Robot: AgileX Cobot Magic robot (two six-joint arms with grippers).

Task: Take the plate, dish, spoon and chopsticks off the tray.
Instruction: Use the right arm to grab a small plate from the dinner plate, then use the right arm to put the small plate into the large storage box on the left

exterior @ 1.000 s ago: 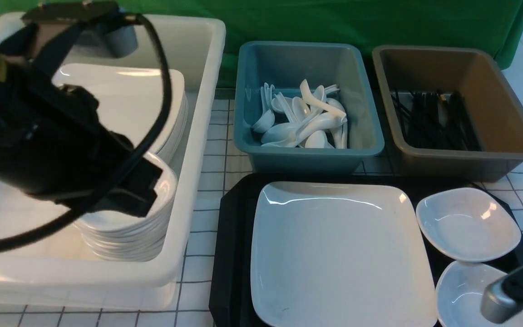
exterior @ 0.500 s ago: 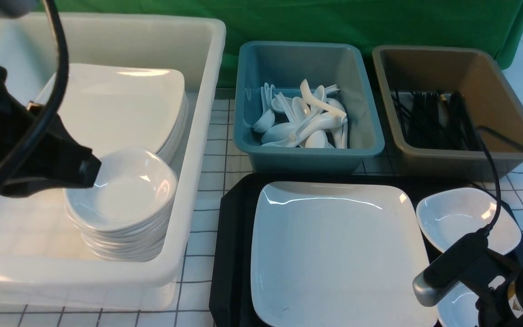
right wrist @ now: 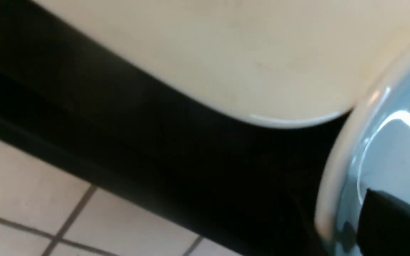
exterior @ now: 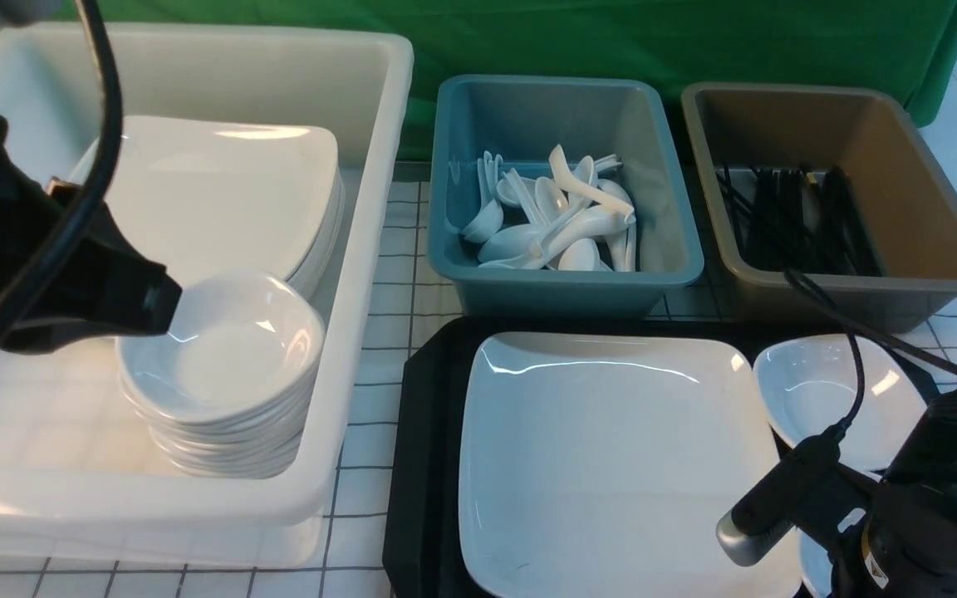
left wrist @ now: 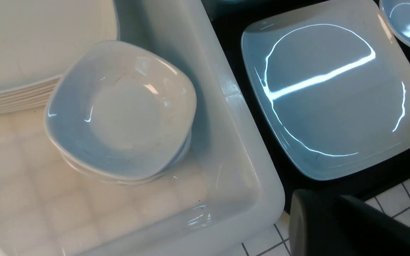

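Observation:
The large white plate [exterior: 620, 457] lies in the middle of the black tray [exterior: 424, 432]. A small white dish [exterior: 840, 399] sits at the tray's far right. A second dish [right wrist: 397, 142] sits nearer, mostly hidden under my right arm [exterior: 935, 498]. One dark finger [right wrist: 393, 224] reaches inside that dish's bowl, a small gap from the rim, and the other finger is lost against the dark tray. My left gripper [exterior: 159, 307] hovers above the white tub beside a stack of dishes [left wrist: 119, 110] and holds nothing. I see no spoon or chopsticks on the tray.
The white tub [exterior: 354, 274] on the left holds stacked large plates [exterior: 221, 191] and the dish stack. Behind the tray stand a blue tub [exterior: 566, 282] with several white spoons and a brown tub [exterior: 852, 291] with black chopsticks. The table is white with a grid pattern.
My left arm swung left off the dish stack and uncovered it. My right arm moved in from the lower right over the near dish. The far dish slid slightly left.

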